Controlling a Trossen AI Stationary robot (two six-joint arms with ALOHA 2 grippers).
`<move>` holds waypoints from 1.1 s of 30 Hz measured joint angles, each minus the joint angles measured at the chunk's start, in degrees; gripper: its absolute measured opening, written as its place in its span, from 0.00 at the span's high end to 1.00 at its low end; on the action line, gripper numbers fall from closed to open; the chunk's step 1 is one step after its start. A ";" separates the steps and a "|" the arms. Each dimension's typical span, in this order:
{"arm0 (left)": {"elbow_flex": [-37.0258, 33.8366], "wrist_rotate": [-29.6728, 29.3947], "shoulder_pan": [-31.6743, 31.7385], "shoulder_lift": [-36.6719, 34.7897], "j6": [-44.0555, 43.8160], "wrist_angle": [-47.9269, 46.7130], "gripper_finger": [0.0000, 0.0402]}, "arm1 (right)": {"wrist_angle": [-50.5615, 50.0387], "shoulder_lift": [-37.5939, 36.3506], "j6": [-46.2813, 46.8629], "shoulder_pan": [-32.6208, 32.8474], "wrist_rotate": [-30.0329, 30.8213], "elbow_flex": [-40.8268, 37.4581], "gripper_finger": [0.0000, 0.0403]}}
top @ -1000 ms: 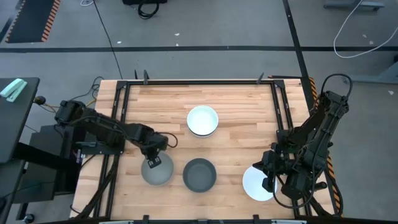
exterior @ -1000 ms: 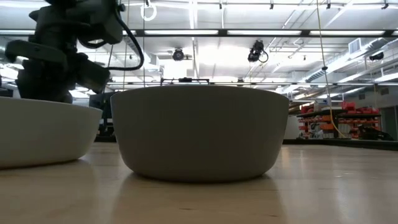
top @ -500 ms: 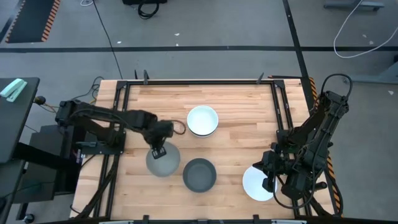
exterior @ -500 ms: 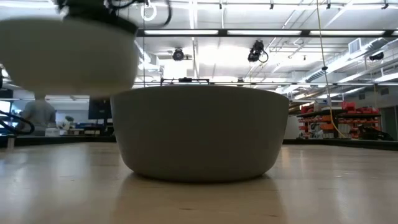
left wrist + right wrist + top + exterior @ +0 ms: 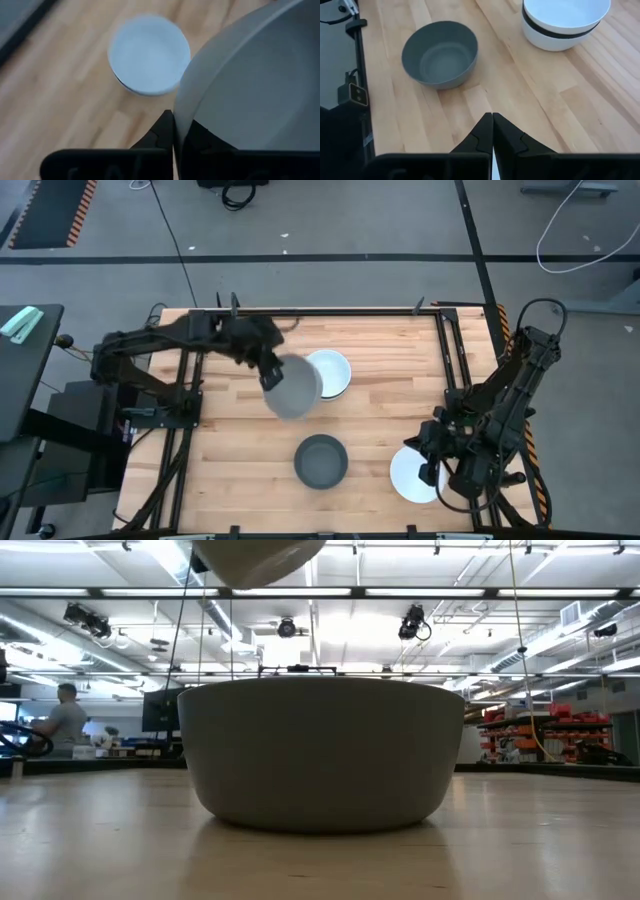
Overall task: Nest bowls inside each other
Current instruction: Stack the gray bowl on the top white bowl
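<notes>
The wooden table (image 5: 380,410) carries a white stack (image 5: 333,370) at twelve o'clock, a dark grey bowl (image 5: 320,460) at six, and a white bowl (image 5: 408,476) at four.

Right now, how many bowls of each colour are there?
White bowls: 3
Black bowl: 1
Light grey bowl: 1
Dark grey bowl: 1
Total: 6

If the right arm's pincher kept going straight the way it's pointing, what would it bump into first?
Probably the bare wooden table. The right gripper, shut, aims at the boards between the dark grey bowl and the white stack with the black band. Depth is hard to judge.
</notes>
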 joint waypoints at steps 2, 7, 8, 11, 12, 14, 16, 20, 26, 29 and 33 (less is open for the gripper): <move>1.22 -0.05 1.85 0.01 1.73 0.83 0.98 | 0.00 0.00 -0.29 -0.76 0.00 0.00 0.97; 1.70 1.18 6.43 0.36 4.48 3.94 0.97 | 0.01 0.00 -0.33 -2.35 -0.07 0.00 0.97; 1.76 1.87 7.26 0.79 4.93 4.48 0.97 | 0.02 0.00 -0.33 -2.61 -0.14 0.00 0.97; 1.72 4.25 9.71 2.69 7.15 4.92 0.98 | 0.02 0.00 -0.26 -3.38 -0.81 0.00 0.97; 1.72 5.07 10.26 3.62 7.83 5.31 0.98 | 0.05 0.00 -0.17 -3.71 -1.15 0.00 0.97; 1.72 5.87 11.57 5.76 9.68 5.89 0.98 | 0.07 0.00 0.12 -4.23 -1.59 0.00 0.97; 1.70 6.81 12.67 8.19 11.96 6.92 0.97 | 0.11 0.00 0.15 -4.83 -1.64 0.00 0.97; 1.70 9.90 15.30 13.15 15.56 9.49 0.98 | 0.10 -0.01 0.25 -6.04 -1.79 0.00 0.97; 3.68 13.39 19.01 20.39 16.64 10.37 0.98 | 0.09 -0.02 0.29 -8.53 -3.54 0.00 0.97; 7.23 13.49 19.75 23.96 17.02 8.82 0.98 | 0.09 -0.02 0.19 -9.75 -4.36 0.00 0.97; 13.01 13.95 19.51 28.59 18.12 6.81 0.98 | 0.09 -0.02 0.09 -10.95 -4.81 0.00 0.97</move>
